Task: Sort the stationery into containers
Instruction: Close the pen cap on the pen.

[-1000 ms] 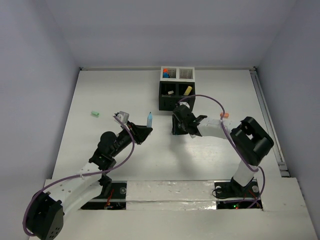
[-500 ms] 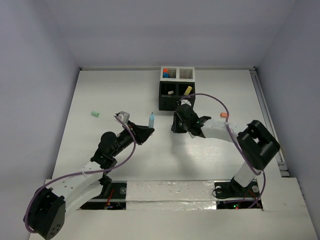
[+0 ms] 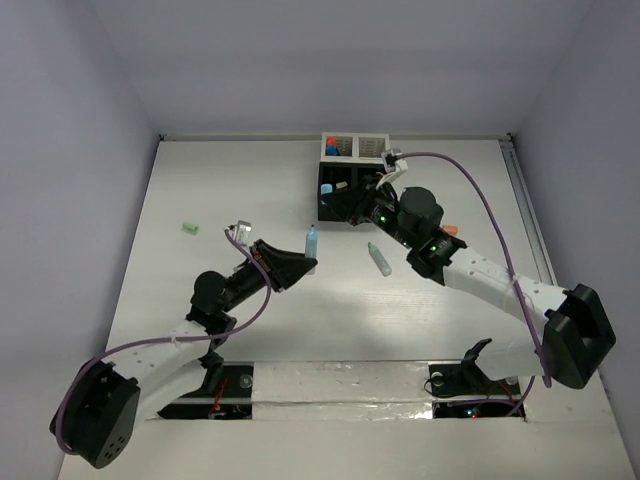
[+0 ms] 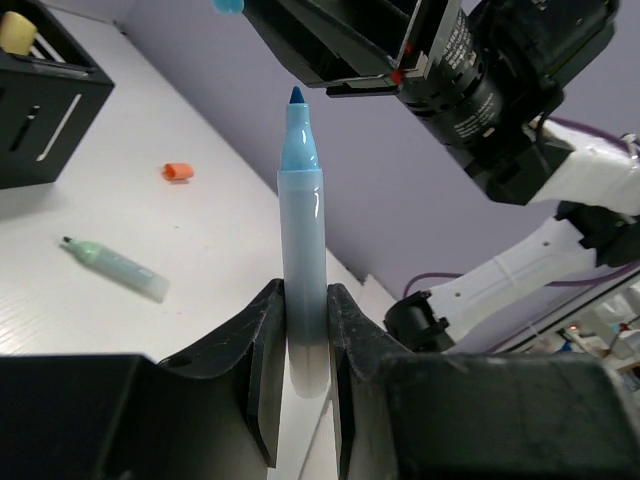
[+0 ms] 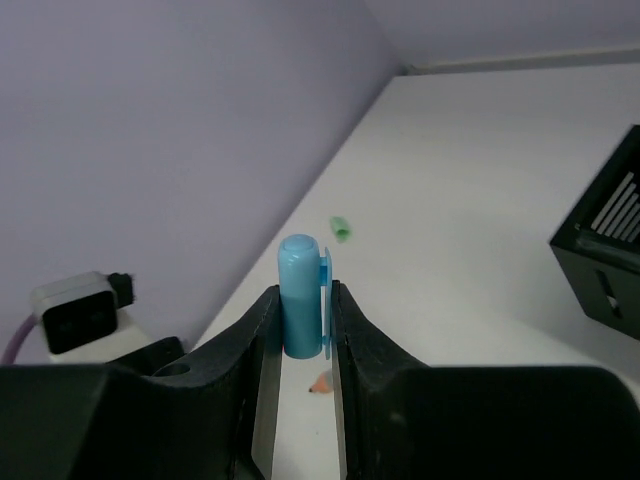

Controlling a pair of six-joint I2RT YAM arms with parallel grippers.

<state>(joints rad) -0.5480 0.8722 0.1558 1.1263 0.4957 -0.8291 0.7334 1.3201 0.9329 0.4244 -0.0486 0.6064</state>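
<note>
Right wrist, gripped blue cap [image 5: 299, 290], left wrist, gripped uncapped blue marker [image 4: 303, 250]

**A:** The overhead view is bright and even. The white table [image 3: 230, 190] is nearly washed out, and only faint, soft-edged shadows lie on it.

**B:** So the light is diffuse, from above. The walls [image 3: 70, 150] take a flat lilac-grey cast. And the 2 wrist views?

**A:** On the left, a white streak of glare runs down the blue marker [image 4: 303, 250]. The left gripper's fingers [image 4: 262, 350] are dark and soft at the bottom edge.

**B:** On the right, the blue cap [image 5: 298, 295] is fairly sharp. The right gripper's fingers [image 5: 260, 340] beside it are blurred and underlit, and the far tabletop is hazy.
</note>
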